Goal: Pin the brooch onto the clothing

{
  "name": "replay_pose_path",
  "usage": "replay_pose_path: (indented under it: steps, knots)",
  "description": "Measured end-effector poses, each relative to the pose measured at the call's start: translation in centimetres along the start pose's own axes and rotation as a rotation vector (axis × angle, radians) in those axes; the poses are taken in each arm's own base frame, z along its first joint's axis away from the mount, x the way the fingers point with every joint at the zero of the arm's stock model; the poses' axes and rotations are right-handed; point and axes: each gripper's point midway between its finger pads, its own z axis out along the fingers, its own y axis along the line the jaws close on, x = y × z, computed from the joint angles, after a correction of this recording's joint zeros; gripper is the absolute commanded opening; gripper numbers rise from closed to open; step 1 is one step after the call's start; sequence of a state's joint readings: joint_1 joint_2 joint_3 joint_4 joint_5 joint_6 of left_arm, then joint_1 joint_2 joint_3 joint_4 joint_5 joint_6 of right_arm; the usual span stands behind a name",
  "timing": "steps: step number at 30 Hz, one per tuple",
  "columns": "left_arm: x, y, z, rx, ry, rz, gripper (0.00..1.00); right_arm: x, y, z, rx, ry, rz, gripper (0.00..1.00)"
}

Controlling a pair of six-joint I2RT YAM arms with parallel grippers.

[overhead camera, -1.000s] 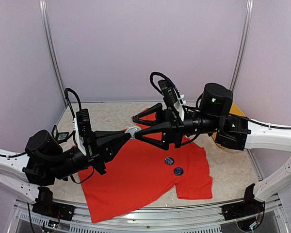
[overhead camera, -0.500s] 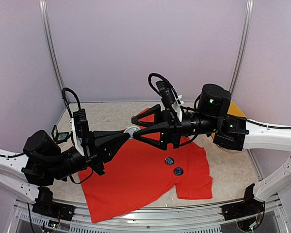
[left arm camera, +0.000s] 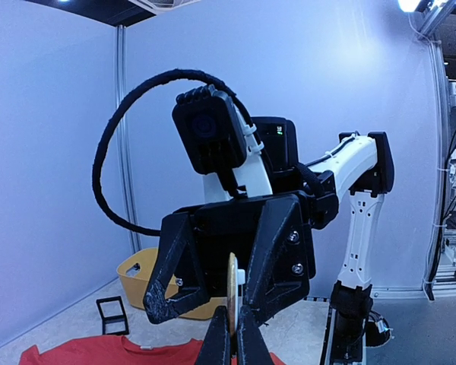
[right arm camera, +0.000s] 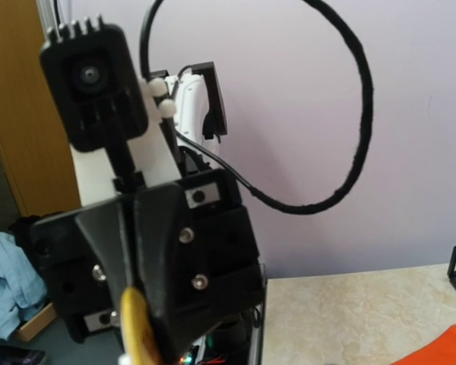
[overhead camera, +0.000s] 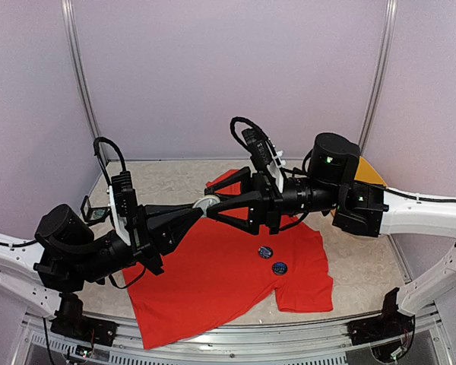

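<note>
The red-orange T-shirt (overhead camera: 213, 274) lies flat on the table; its edge also shows in the left wrist view (left arm camera: 99, 351). My left gripper (overhead camera: 200, 208) is raised above the shirt and shut on a round brooch (overhead camera: 207, 203), seen edge-on with a gold rim in the left wrist view (left arm camera: 232, 289) and in the right wrist view (right arm camera: 137, 327). My right gripper (overhead camera: 210, 201) faces it, open. Its fingers (left arm camera: 280, 255) straddle the brooch, one close to the white clip on its back. Two dark round brooches (overhead camera: 265, 252) sit on the shirt's right side.
A yellow basket (overhead camera: 370, 172) stands at the back right behind the right arm; it also shows in the left wrist view (left arm camera: 140, 277). A small black frame (overhead camera: 97, 214) stands at the left on the table. Metal posts and walls enclose the table.
Both grippers, still meeting at the brooch, have barely moved. The left gripper's hold looks the same; the right gripper's jaws have partly closed.
</note>
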State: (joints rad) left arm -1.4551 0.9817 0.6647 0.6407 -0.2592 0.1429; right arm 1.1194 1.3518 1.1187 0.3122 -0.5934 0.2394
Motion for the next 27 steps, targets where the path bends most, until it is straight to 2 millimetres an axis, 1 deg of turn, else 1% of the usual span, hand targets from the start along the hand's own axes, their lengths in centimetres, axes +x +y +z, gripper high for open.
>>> replay_pose_path:
  steps: [6, 12, 15, 16, 18, 23, 27]
  knots:
    - [0.0, -0.3, 0.0, 0.015, -0.001, 0.009, 0.0, 0.0, 0.1, 0.1, 0.001, 0.001, -0.001, 0.35]
    - [0.1, -0.5, 0.0, 0.031, 0.0, 0.038, 0.0, 0.1, 0.4, 0.2, -0.002, 0.004, 0.006, 0.29]
    - [0.1, -0.6, 0.1, 0.034, 0.008, 0.054, 0.0, 0.2, 0.4, 0.1, 0.001, 0.012, 0.017, 0.28]
    - [0.1, -0.7, 0.1, 0.036, 0.011, 0.061, 0.0, 0.2, 0.5, 0.1, 0.002, 0.013, 0.019, 0.28]
    - [-0.2, -0.8, 0.2, 0.04, 0.008, 0.07, 0.0, -0.1, 0.5, 0.0, 0.002, 0.014, 0.023, 0.34]
    - [-0.7, -1.1, 0.3, 0.054, -0.002, 0.075, 0.0, -0.7, 0.5, 0.1, 0.014, 0.042, 0.037, 0.43]
    - [-1.2, -1.2, 0.3, 0.056, -0.014, 0.075, 0.0, -1.2, 0.4, 0.2, 0.025, 0.071, 0.037, 0.48]
